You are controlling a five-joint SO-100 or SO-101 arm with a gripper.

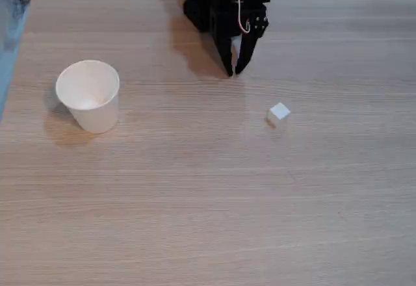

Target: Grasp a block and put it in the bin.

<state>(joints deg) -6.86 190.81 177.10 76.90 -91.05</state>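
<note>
Nothing is done yet: the white cube [279,113] sits on the wooden surface [208,201], well right of the paper cup [89,95]; the jaws [234,70], nearly closed and empty, hang up-left of the cube; grasping and dropping remain.

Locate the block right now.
In the fixed view the block sits on the table right of centre, below-right of the tool and far right of the cup.
</note>
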